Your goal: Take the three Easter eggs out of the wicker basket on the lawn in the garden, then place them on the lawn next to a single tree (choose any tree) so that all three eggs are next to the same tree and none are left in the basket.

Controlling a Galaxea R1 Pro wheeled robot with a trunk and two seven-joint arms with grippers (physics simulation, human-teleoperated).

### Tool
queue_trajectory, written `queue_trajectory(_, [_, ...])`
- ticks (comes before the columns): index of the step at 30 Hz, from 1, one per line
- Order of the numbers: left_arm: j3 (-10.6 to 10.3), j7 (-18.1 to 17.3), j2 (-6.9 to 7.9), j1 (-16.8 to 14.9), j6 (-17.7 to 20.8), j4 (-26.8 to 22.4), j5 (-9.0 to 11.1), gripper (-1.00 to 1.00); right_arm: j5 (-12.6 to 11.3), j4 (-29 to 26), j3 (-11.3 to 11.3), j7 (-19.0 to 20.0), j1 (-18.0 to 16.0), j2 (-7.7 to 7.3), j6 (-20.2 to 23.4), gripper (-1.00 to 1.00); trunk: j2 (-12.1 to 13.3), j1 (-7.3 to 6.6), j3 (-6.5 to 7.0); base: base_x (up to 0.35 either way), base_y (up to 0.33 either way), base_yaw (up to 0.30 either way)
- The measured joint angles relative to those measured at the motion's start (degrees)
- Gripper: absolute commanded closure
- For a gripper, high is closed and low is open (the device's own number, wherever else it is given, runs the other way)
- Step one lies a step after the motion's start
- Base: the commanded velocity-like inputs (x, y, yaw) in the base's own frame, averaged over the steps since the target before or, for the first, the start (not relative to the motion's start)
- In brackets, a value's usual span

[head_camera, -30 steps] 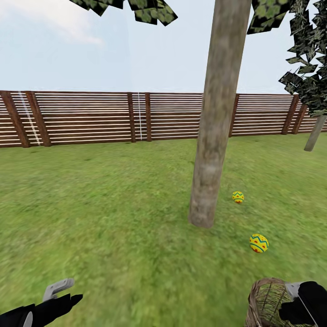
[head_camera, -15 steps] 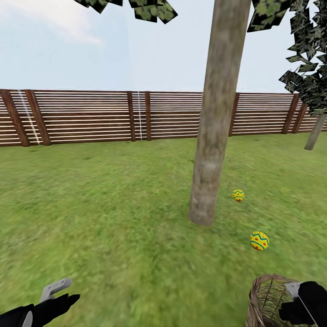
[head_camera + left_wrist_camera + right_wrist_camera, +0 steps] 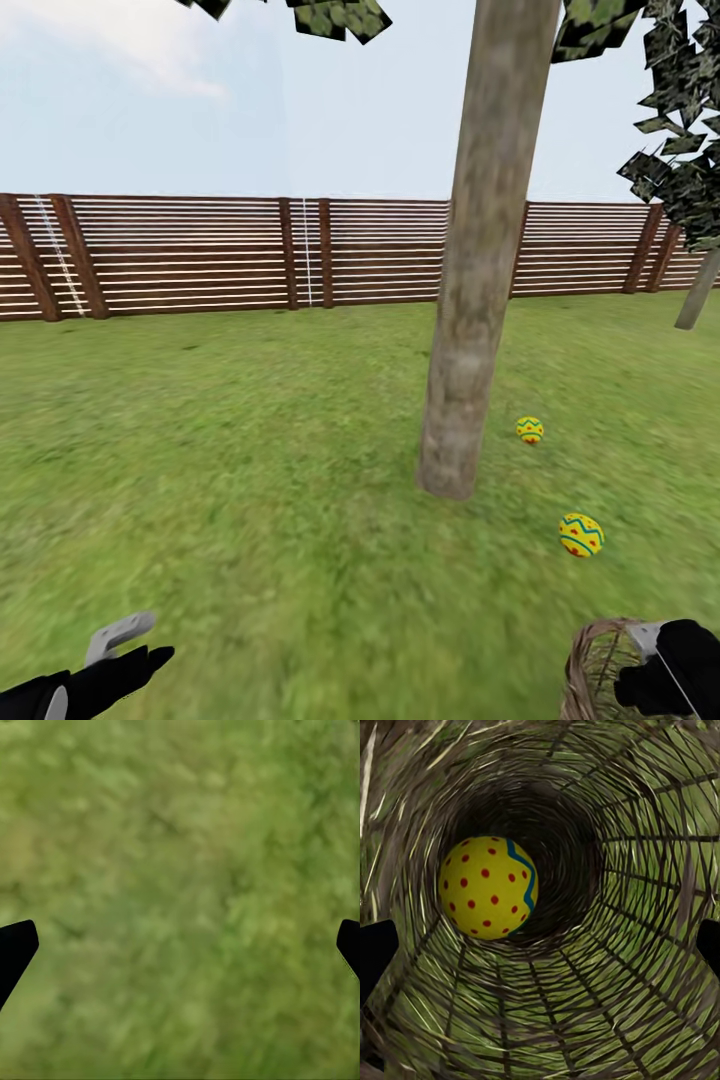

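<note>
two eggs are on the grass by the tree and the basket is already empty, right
Not quite. Two Easter eggs, one farther off and one nearer, do lie on the lawn by the tree, but the wicker basket is not empty: the right wrist view shows a third egg inside it, with the right tool open at its mouth.

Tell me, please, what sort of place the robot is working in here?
A fenced garden, it seems: mottled green lawn underfoot, a brown slatted wooden fence along the back, and a thick tree trunk with two painted Easter eggs lying on the grass beside it.
</note>
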Motion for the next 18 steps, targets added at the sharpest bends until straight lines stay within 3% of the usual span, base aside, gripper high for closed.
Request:
queue_trajectory(14, [0.0,-0.27,0.64,0.0,-2.85,-3.2,0.15,-1.0,0.07,0.12,0.2,0.0,0.0,0.02,0.0,-1.0,-5.61,3.11,-2.52,0.033,0.0,0.0])
queue_trajectory(18, [0.0,-0.08,0.67,-0.32,-7.15,-7.09,1.08,-1.0,0.08,0.17,0.32,-0.02,0.0,0.15,0.0,-1.0,-7.22,3.99,-3.23,0.0,0.0,0.0])
